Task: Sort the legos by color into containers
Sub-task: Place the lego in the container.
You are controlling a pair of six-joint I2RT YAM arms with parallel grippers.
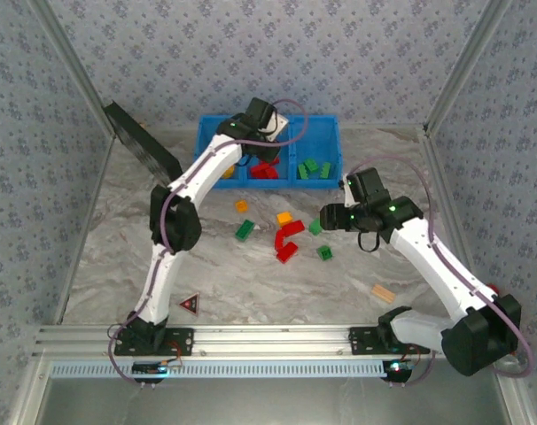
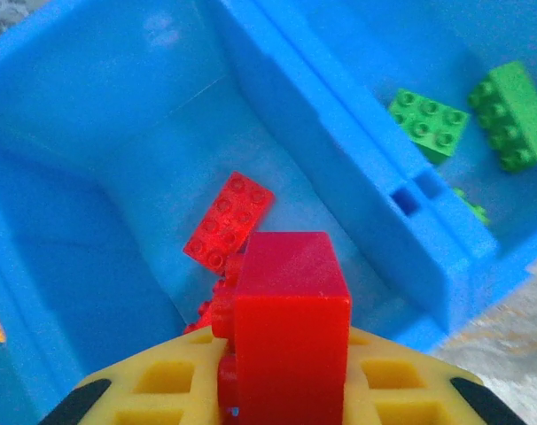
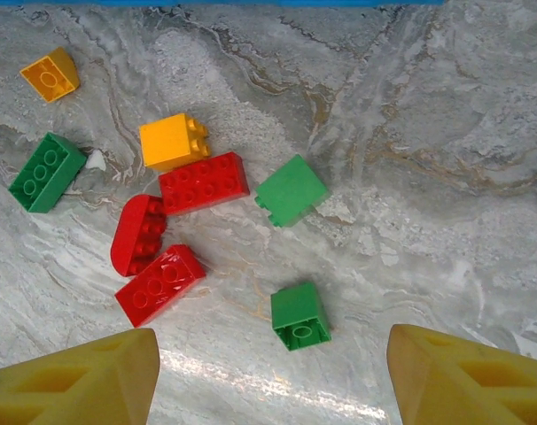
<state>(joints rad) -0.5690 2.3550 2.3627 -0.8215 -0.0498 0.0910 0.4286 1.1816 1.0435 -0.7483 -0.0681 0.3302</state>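
Legos (image 3: 202, 181) are split between the bin (image 1: 324, 133) at the far centre and a loose scatter of red, green and yellow mid-table; the bin's middle compartment has reds, the right greens, the left a glimpse of yellow; the left gripper (image 1: 261, 124) hangs over the middle compartment, jaws clamped on a red brick (image 2: 291, 310), directly above the reds lying there; the right gripper (image 3: 268, 381) hovers over the scatter, jaws apart and holding nothing, a small green brick (image 3: 300, 317) nearest between its fingers; the step in hand looks like dropping that red into its compartment, so the next move calls for the left jaws to part with the brick inside the walls, then a green pick on the right; the table (image 1: 118, 257) is pale, veined like marble, boxed in by grey-blue flowered walls; a black panel (image 1: 140, 142) leans at far left, a wooden block (image 1: 383, 293) lies near right, a triangle marker (image 1: 190, 305) near left.
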